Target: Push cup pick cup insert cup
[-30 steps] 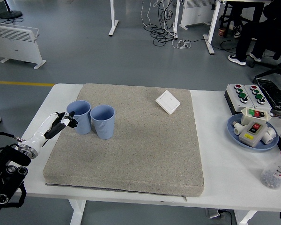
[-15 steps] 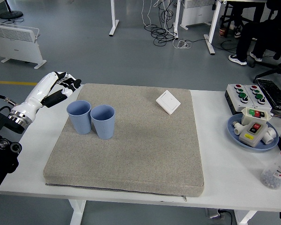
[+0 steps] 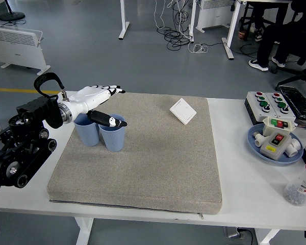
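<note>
Two blue ribbed cups were seen standing upright on a grey mat, mouths facing up and long axes vertical, side by side and touching near the mat's left edge. The left cup stood just beside the right cup. The left hand, white with black fingertips, was held above the cups, its fingers spread and stretched toward the right, nothing being grasped; the thumb was laid over the right cup's rim. A white switch plate lay flat near the mat's far right corner. At the table's right side, a blue plate holding button boxes was seen.
</note>
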{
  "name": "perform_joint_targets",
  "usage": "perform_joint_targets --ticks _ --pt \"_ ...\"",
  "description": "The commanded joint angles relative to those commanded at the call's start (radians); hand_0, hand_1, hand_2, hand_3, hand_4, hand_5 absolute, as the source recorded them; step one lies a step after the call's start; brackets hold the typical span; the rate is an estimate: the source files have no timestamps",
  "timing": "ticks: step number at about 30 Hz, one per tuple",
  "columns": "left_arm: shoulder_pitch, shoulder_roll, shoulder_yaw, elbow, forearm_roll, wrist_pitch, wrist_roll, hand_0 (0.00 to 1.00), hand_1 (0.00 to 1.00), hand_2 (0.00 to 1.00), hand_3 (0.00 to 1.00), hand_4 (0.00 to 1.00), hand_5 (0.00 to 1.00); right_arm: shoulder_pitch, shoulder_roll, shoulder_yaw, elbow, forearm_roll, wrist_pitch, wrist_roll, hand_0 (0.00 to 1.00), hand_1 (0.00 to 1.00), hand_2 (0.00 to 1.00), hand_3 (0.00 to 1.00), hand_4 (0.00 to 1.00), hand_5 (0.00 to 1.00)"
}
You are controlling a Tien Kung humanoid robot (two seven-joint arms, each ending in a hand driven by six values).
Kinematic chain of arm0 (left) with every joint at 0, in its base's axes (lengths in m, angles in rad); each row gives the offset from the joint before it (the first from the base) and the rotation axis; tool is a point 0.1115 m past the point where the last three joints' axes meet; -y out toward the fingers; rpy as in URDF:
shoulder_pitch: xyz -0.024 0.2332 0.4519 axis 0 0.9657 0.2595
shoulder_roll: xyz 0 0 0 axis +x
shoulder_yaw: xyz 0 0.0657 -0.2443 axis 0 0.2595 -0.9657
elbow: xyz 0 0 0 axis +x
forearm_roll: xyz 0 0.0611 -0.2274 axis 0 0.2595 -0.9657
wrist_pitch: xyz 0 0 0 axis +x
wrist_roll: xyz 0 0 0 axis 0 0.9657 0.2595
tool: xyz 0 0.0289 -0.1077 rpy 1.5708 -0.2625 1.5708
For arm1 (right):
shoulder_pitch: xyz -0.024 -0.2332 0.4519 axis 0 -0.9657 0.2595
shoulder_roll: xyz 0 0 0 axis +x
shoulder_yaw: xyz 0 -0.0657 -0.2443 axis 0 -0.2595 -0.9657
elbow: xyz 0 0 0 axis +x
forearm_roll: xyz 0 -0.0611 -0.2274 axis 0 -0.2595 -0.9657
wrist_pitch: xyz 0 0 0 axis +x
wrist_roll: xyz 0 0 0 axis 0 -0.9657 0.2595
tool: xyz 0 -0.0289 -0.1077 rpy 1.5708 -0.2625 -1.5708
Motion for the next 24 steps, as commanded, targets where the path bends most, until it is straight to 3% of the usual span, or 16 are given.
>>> perform_joint_targets --ticks 1,2,7,8,13,14,19,20,24 --pt "-0.009 -0.006 0.011 0.012 0.005 -0.015 0.011 0.973 0.964 0.998 0.998 0.998 0.649 0.000 0.000 -0.002 0.000 0.001 0.000 0.000 0.774 0.676 0.675 0.567 0.127 0.473" --pt "-0.023 -0.016 0.026 0.033 0.016 -0.043 0.032 0.983 0.979 0.998 0.998 0.945 0.449 -0.001 -0.001 -0.004 0.000 0.004 0.000 0.000 0.775 0.676 0.676 0.567 0.126 0.474" --pt "-0.051 -0.049 0.056 0.084 0.041 -0.091 0.060 0.983 0.979 0.998 0.998 0.945 0.449 -0.002 -0.001 -0.009 0.000 0.006 0.000 -0.001 0.775 0.676 0.676 0.567 0.126 0.474" --pt "-0.057 -0.056 0.063 0.098 0.047 -0.092 0.059 0.982 0.976 0.998 0.998 0.907 0.364 -0.002 -0.002 -0.010 0.000 0.007 0.000 -0.001 0.774 0.677 0.675 0.567 0.126 0.474" --pt "-0.080 -0.077 0.071 0.157 0.072 -0.078 0.038 0.982 0.976 0.998 0.998 0.907 0.364 0.002 -0.004 -0.014 0.000 0.009 0.001 -0.001 0.774 0.677 0.675 0.567 0.126 0.474" --pt "-0.081 -0.078 0.070 0.160 0.073 -0.077 0.036 0.964 0.956 0.998 0.998 0.847 0.267 0.002 -0.004 -0.015 0.000 0.009 0.001 -0.001 0.774 0.677 0.675 0.567 0.126 0.474" --pt "-0.100 -0.095 0.069 0.195 0.087 -0.068 0.021 0.964 0.956 0.998 0.998 0.847 0.267 0.008 -0.005 -0.016 0.000 0.008 0.002 -0.001 0.774 0.677 0.675 0.567 0.126 0.474" --pt "-0.103 -0.098 0.070 0.201 0.090 -0.067 0.018 0.864 0.899 0.998 0.966 0.765 0.169 0.008 -0.005 -0.016 0.000 0.008 0.002 -0.001 0.774 0.677 0.675 0.567 0.126 0.474" --pt "-0.109 -0.106 0.077 0.226 0.098 -0.061 0.002 0.864 0.899 0.998 0.966 0.765 0.169 0.010 -0.006 -0.017 0.000 0.010 0.002 -0.001 0.774 0.677 0.676 0.567 0.126 0.474"
